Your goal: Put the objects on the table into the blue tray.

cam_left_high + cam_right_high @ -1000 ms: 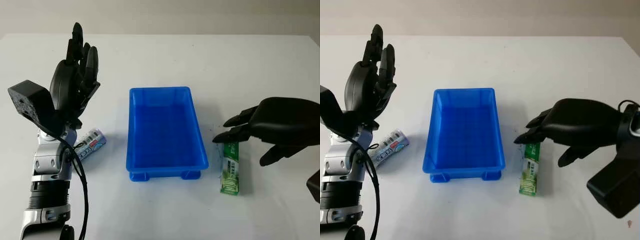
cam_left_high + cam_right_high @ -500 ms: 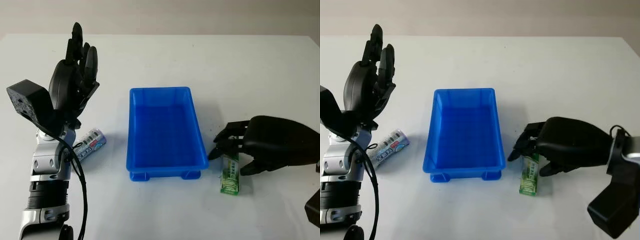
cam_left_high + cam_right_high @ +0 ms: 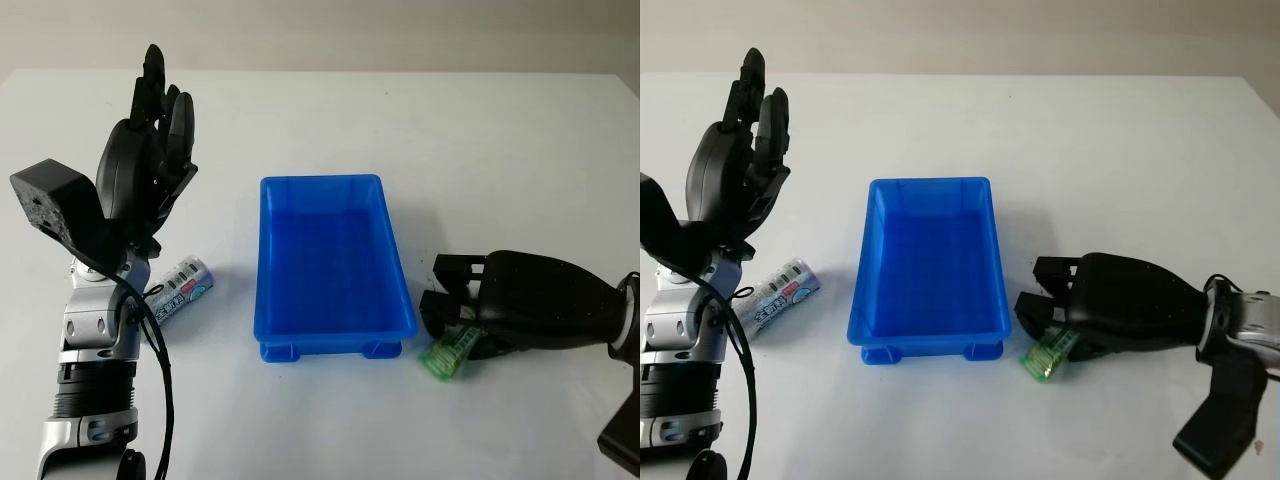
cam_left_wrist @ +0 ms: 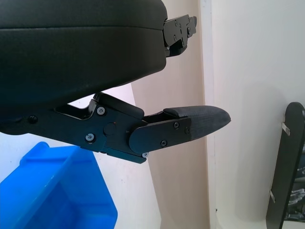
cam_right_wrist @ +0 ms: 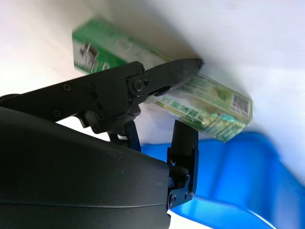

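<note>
Blue tray (image 3: 330, 262) sits between my two robot hands, nothing in it. My right robot hand (image 3: 478, 315) is down on the white desk (image 3: 480, 150) just beside the tray, fingers clamped around the green packet (image 3: 447, 355). Left robot hand (image 3: 150, 160) is raised and open, with the white tube (image 3: 180, 285) lying on the desk below it.

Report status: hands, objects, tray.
Right hand shut on green packet, just right of blue tray. Left hand open, raised at far left. White tube on table, left of tray.
</note>
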Available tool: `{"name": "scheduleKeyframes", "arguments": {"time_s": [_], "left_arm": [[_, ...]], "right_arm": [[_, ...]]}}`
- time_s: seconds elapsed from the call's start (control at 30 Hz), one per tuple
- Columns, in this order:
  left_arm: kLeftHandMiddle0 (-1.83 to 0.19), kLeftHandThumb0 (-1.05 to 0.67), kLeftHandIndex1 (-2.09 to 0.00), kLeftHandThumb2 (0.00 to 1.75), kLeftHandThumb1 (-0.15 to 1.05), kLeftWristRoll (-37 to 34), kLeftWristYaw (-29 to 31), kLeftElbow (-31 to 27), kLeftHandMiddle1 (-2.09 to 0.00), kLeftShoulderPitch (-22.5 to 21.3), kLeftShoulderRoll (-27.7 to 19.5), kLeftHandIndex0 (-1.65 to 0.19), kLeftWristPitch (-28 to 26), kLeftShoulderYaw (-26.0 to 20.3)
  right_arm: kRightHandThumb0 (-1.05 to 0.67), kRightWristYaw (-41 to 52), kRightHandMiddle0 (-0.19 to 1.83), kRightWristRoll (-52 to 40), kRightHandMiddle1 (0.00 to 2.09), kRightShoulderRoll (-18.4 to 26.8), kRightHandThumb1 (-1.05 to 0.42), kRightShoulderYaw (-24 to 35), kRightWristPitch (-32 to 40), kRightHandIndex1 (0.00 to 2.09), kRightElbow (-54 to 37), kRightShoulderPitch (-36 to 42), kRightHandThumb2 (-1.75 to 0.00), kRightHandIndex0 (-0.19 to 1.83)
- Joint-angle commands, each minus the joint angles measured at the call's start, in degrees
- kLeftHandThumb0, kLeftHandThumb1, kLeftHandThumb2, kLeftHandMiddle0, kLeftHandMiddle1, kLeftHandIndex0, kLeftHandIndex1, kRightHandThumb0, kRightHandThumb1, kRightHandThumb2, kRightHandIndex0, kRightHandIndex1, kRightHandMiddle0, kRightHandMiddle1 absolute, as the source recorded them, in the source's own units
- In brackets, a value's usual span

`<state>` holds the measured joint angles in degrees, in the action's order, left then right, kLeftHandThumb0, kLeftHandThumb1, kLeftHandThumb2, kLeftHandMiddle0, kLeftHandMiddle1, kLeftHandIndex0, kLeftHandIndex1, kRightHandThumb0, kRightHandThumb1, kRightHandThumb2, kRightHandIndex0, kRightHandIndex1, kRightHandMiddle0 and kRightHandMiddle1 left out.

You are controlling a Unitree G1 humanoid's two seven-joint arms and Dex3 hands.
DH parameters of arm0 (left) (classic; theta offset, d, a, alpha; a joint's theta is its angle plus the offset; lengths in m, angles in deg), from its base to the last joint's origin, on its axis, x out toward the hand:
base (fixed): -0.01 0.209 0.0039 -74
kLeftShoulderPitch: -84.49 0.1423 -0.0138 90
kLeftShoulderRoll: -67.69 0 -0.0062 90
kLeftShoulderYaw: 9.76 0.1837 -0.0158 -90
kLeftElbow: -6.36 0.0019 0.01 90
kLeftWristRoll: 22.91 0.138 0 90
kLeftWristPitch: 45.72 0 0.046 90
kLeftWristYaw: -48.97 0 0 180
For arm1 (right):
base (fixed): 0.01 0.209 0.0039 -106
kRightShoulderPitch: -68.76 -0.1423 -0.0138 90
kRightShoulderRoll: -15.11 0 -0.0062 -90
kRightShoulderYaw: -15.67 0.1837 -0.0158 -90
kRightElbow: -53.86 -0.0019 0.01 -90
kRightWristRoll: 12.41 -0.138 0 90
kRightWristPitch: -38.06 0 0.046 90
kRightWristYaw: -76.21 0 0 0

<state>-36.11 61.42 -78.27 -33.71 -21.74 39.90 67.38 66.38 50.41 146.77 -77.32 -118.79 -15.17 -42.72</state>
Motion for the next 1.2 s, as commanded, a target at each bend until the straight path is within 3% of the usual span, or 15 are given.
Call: {"name": "scheduleKeyframes", "arguments": {"time_s": [0.0,0.1,0.27,0.4,0.53,0.73,1.03,1.17], "left_arm": [[0.19,-0.72,0.0,0.57,1.05,-0.34,0.07,-0.37,0.0,-0.45,-0.44,0.19,0.21,-0.36],[0.19,-0.72,0.0,0.58,1.05,-0.29,-0.06,-0.51,0.0,-0.4,-0.36,0.19,0.16,-0.22],[0.19,-0.72,0.0,0.59,1.05,-0.07,-0.29,-0.78,0.0,-0.36,-0.51,0.19,-0.11,-0.01],[0.19,-0.72,0.0,0.58,1.05,0.17,-0.14,0.25,0.0,-0.63,-0.64,0.19,0.67,0.0],[0.19,-0.71,0.0,0.6,1.05,0.55,-0.39,0.42,0.0,-0.64,-0.35,0.19,0.62,0.46],[0.19,-0.69,0.0,0.61,1.05,0.83,-0.47,0.1,0.0,-0.22,-0.18,0.19,0.86,0.83],[0.19,-0.69,0.0,0.63,1.05,2.13,-1.62,-0.99,0.0,0.56,0.01,0.19,1.07,1.15],[0.19,-0.68,0.0,0.63,1.05,2.06,-1.95,-1.3,0.0,0.84,0.37,0.19,1.6,1.23]], "right_arm": [[-0.47,-2.86,0.65,2.53,2.09,2.25,-1.05,-1.74,2.7,2.09,2.02,-2.49,-0.24,0.91],[-0.47,-7.71,0.5,4.17,2.09,2.88,-1.05,-3.49,7.24,2.09,5.6,-7.02,-0.16,0.81],[-0.51,-14.72,0.53,4.39,2.09,2.94,-1.05,-5.12,16.39,2.09,10.75,-15.82,-0.18,0.7],[-0.54,-19.99,0.59,5.07,2.09,2.95,-1.05,-8.04,19.83,2.09,14.08,-22.67,-0.14,0.75],[-0.57,-25.84,0.77,4.91,2.09,-0.08,-1.05,-11.04,23.44,2.09,15.96,-27.85,-0.14,0.91],[-0.52,-26.09,0.92,-0.63,2.09,-6.89,-1.02,-13.42,23.7,2.09,13.68,-31.42,-0.06,1.01],[-0.55,-24.69,0.73,-2.59,2.09,-14.39,-1.05,-17.58,19.85,2.09,6.94,-32.58,-0.2,0.85],[-0.57,-24.93,0.74,-1.8,2.09,-15.88,-1.05,-19.61,17.3,2.09,7.78,-33.7,-0.23,0.91]]}}
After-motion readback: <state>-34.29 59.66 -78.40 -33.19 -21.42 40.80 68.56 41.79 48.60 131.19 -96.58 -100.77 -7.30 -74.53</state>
